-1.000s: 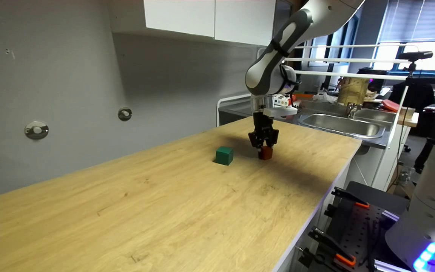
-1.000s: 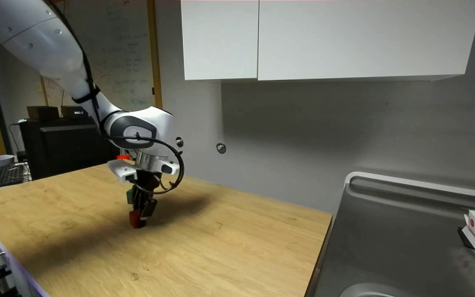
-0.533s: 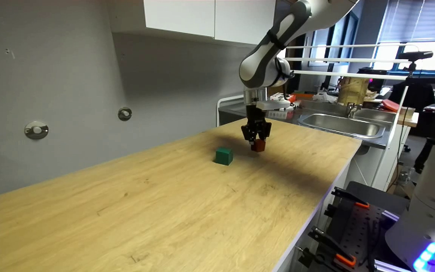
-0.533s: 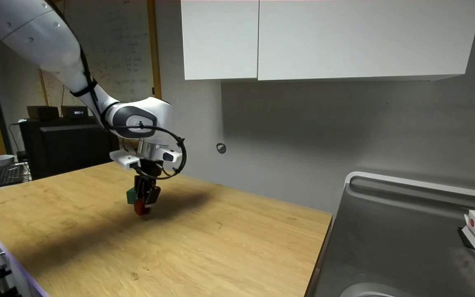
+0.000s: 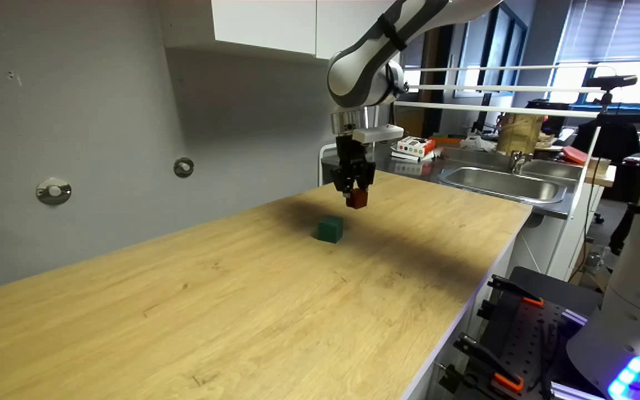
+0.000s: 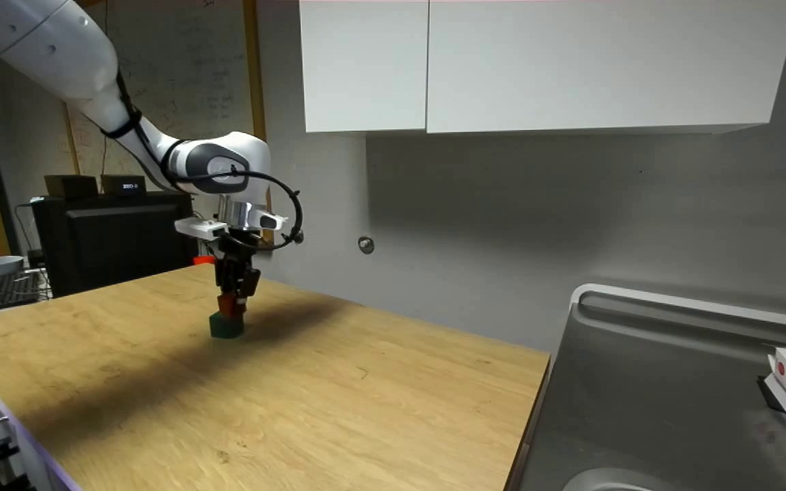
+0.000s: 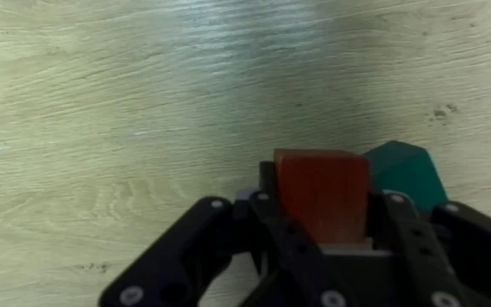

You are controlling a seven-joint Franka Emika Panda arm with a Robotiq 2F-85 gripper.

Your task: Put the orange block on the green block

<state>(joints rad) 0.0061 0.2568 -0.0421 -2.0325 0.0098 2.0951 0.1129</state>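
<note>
Wrist view: gripper is clamped on the orange block, fingers against opposite sides of it. Green block shows just to the right and lower down, partly covered by the finger on that side. In an exterior view, orange block is up in the air, above and slightly right of the green block, visible gap between the two. Green block sits flat on the wooden table, toward the far end. In an exterior view, orange block overlaps the top of the green block, so can't tell the gap from there. Arm reaches in from the right, gripper pointing straight down; its shadow crosses the table near the green block. Past the table's far edge: steel sink and a white-and-red box, both to the right. White cabinet hangs on the wall at the far side. Robot base at near right, blue lights on.
</note>
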